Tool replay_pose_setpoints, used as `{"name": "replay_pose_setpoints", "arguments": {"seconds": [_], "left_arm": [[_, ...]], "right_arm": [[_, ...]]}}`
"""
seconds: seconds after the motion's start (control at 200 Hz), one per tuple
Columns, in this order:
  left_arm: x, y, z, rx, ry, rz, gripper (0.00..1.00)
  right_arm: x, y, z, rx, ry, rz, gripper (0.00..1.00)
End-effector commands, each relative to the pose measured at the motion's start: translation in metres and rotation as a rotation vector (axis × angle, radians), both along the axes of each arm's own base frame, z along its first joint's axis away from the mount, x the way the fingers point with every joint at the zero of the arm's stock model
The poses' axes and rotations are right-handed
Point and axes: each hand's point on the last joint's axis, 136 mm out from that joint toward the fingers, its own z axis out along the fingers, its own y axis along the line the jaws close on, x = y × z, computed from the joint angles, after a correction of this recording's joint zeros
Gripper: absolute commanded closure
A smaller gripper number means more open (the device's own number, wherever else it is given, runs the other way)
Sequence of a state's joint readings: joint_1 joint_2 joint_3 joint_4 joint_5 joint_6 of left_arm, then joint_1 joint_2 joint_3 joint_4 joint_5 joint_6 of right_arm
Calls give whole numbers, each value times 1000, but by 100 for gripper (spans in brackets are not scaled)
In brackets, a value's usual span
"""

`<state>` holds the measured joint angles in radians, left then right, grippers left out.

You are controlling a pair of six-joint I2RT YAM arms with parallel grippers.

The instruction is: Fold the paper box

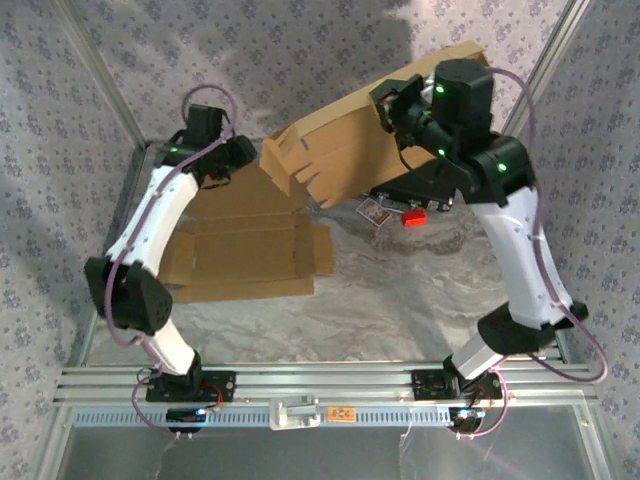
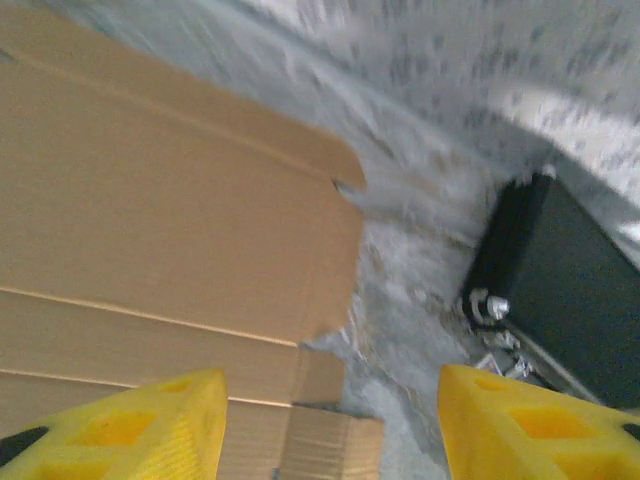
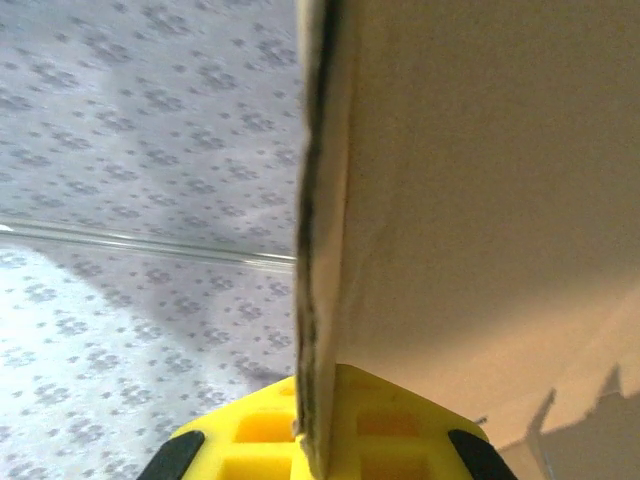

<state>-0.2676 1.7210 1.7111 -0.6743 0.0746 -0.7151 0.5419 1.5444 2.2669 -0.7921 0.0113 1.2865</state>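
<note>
The table (image 1: 400, 290) has a crinkled, silvery grey top. A flat cardboard blank (image 1: 245, 255) lies on its left half, flaps spread, creases running across it. At the far side, right of the middle, sits a black case (image 1: 415, 195), with a small red object (image 1: 414, 217) and a small card (image 1: 373, 212) just in front of it. An aluminium rail (image 1: 320, 380) runs along the near edge.

From the left wrist, the blank (image 2: 150, 230) lies flat on the tabletop (image 2: 400, 300), with the black case (image 2: 560, 280) well apart from its corner.

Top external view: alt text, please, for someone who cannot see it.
The right end effector grips a cardboard sheet raised off the table. The left end effector hangs above a flat cardboard piece lying on it.
</note>
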Motion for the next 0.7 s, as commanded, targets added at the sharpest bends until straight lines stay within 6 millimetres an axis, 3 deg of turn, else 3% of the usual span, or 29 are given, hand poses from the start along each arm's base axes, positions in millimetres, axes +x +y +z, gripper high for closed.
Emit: {"name": "replay_pose_setpoints", "arguments": {"seconds": [0.0, 0.115, 0.165, 0.225, 0.29, 0.415, 0.495, 0.585, 0.64, 0.695], "left_arm": [[2, -65, 11, -195, -44, -202, 45], [-14, -106, -21, -259, 69, -310, 48], [-24, -115, -33, -274, 112, -328, 49], [-35, -111, -47, -256, 165, -307, 50], [-44, -90, -56, -201, 200, -241, 50], [-53, -39, -45, -124, 194, -104, 46], [-60, -19, -22, -58, 154, -69, 43], [-68, -22, 7, -72, 82, -89, 40], [-74, -32, 8, -132, 78, -117, 39], [-79, -38, -7, -200, 124, -130, 45]], "right_arm": [[-21, -22, 1, 15, 20, -88, 100], [-27, -37, -31, 30, 130, -176, 100], [-25, -39, -54, 35, 205, -195, 100], [-16, -43, -79, 51, 283, -226, 100], [1, -48, -110, 73, 349, -264, 100], [31, -52, -156, 140, 440, -294, 100], [44, -51, -174, 170, 470, -295, 100], [52, -55, -186, 192, 495, -316, 100], [58, -57, -194, 223, 511, -325, 100], [61, -62, -202, 236, 533, -341, 100]]}}
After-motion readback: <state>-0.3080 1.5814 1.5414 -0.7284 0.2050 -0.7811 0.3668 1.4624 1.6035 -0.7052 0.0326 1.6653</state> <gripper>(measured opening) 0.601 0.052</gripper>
